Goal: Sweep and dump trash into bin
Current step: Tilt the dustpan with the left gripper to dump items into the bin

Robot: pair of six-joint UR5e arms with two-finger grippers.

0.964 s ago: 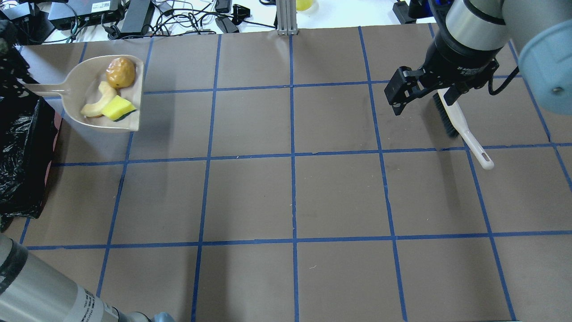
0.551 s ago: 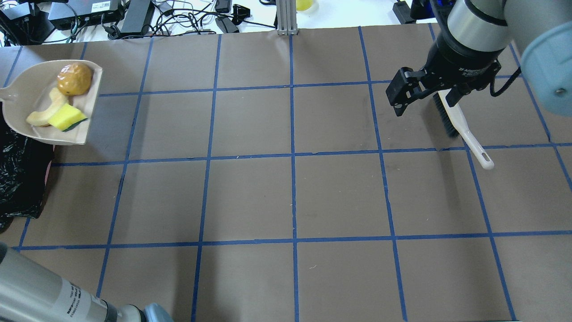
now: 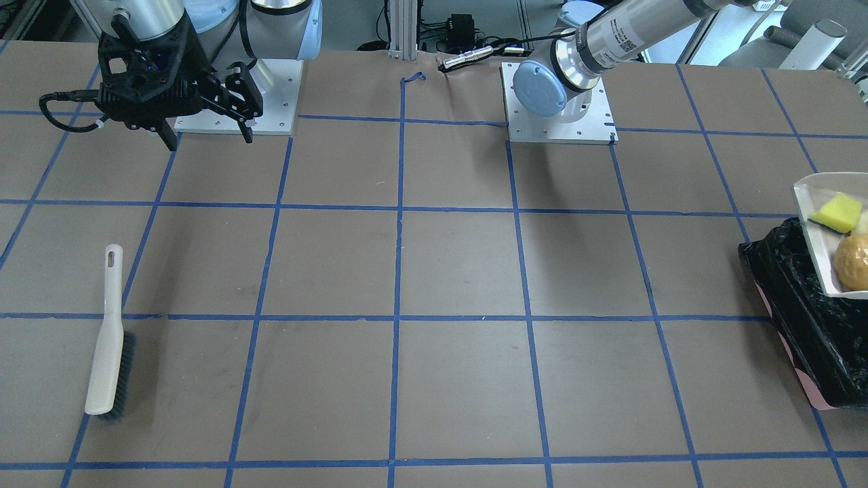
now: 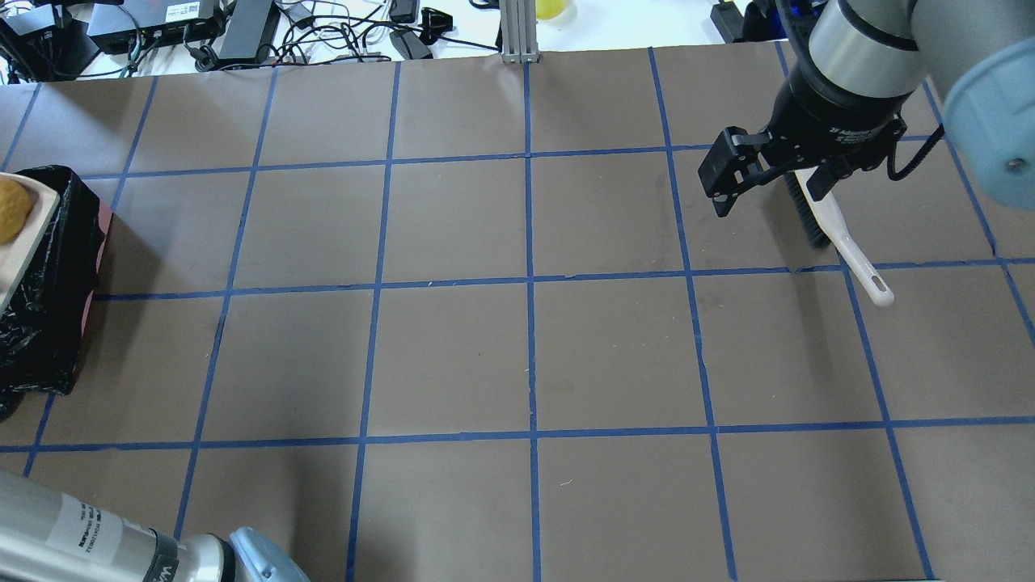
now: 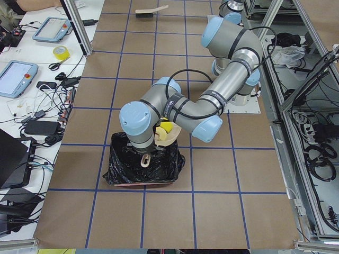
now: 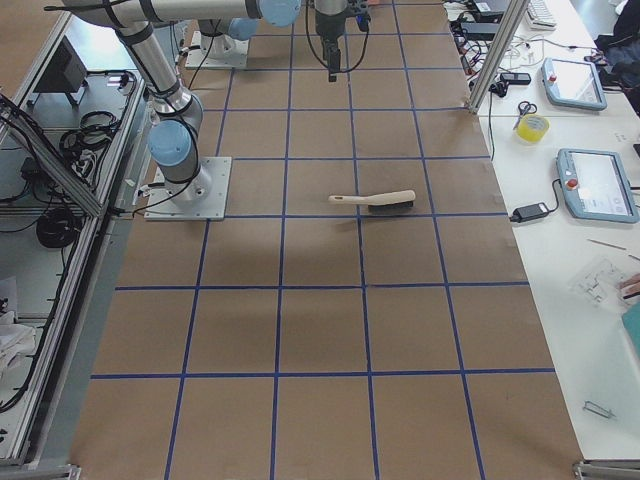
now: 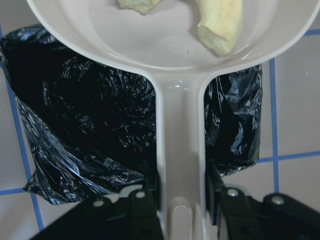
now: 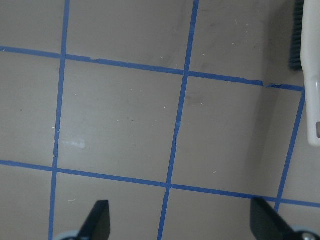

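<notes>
My left gripper is shut on the handle of the beige dustpan and holds it above the bin, a pink box lined with a black bag. The pale croissant piece lies in the pan. In the front-facing view the pan hangs over the bin with the green-and-yellow sponge and the golden-brown potato lump in it. The overhead view shows the lump and the bin at the left edge. My right gripper is open and empty above the table.
A white brush with dark bristles lies on the table under and beside my right gripper; it also shows in the front-facing view and the right wrist view. Cables and devices lie beyond the table's far edge.
The dustpan with the trash has moved left, from the table's far left to above the bin, mostly out of the overhead view. The right gripper has barely moved.
</notes>
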